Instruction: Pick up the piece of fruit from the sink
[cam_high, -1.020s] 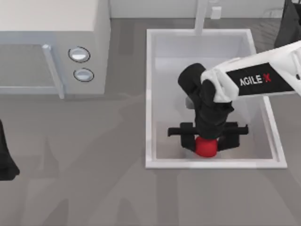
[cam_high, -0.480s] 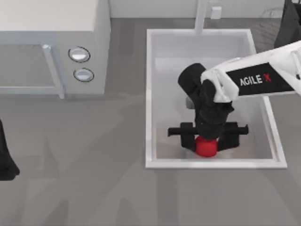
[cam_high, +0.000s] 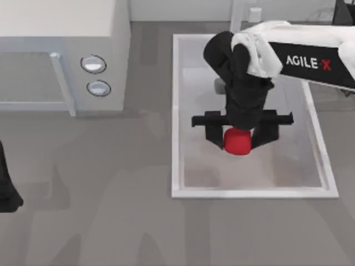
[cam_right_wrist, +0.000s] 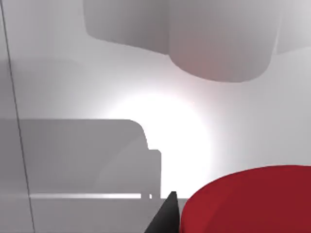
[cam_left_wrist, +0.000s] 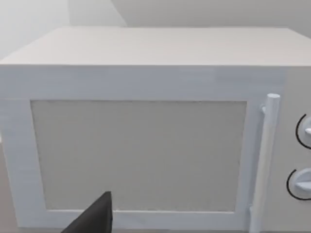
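While the right gripper (cam_high: 238, 139) hung over the middle of the sink (cam_high: 176, 111), its two black fingers (cam_high: 213, 132) were clamped against either side of the piece of fruit (cam_high: 237, 141). Fruit was a plain bright-red rounded lump, held between the fingertips and sitting above the pale glossy basin floor rather than on it, judging by the right wrist view, where the red lump (cam_right_wrist: 248, 200) filled the near corner next to one dark fingertip (cam_right_wrist: 165, 216) with the basin bottom far behind. Right arm reached in from the table's right side, white forearm with AGILE-X lettering (cam_high: 308, 62) crossing the sink's far right rim. Faucet post (cam_high: 237, 16) stood at the sink's far edge, apart from the arm.

Left gripper (cam_high: 8, 188) was parked at the table's left edge, well apart from the sink; could not tell whether its jaws were open or closed. Left wrist view faced the white microwave (cam_left_wrist: 141, 141): door panel, vertical handle (cam_left_wrist: 266, 155), two round knobs (cam_left_wrist: 303, 131) at the side. In the top view the microwave (cam_high: 61, 55) sat left of the sink on the grey table (cam_high: 111, 210).
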`<act>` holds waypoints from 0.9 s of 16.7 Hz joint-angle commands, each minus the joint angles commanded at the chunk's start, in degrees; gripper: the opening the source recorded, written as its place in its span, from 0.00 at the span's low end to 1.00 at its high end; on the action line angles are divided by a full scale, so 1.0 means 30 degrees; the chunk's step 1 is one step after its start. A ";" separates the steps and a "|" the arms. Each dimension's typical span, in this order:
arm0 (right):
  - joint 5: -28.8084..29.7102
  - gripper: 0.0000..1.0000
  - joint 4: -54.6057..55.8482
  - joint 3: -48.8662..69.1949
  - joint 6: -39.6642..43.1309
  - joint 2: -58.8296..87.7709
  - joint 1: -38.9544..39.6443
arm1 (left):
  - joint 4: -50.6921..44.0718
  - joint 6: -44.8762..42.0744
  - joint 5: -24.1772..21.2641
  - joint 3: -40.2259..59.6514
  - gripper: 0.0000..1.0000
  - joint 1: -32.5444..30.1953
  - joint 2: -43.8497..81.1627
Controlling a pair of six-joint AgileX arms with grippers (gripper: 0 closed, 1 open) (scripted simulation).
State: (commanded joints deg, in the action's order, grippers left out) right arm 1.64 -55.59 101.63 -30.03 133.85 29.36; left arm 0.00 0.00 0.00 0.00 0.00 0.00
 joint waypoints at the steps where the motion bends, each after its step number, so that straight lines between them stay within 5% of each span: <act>1: -0.0003 0.00 -0.1518 0.1080 0.0005 -0.0264 -0.0002 | 0.0000 0.0000 0.0000 0.0000 1.00 0.0000 0.0000; 8: -0.0029 0.00 -1.0280 0.7581 0.0144 -0.2423 -0.0117 | 0.0000 0.0000 0.0000 0.0000 1.00 0.0000 0.0000; 15: -0.0043 0.00 -1.1227 0.8479 0.0148 -0.2805 -0.0074 | 0.0000 0.0000 0.0000 0.0000 1.00 0.0000 0.0000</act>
State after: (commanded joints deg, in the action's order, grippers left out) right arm 1.51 -89.27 127.06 -29.59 125.44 29.14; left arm 0.00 0.00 0.00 0.00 0.00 0.00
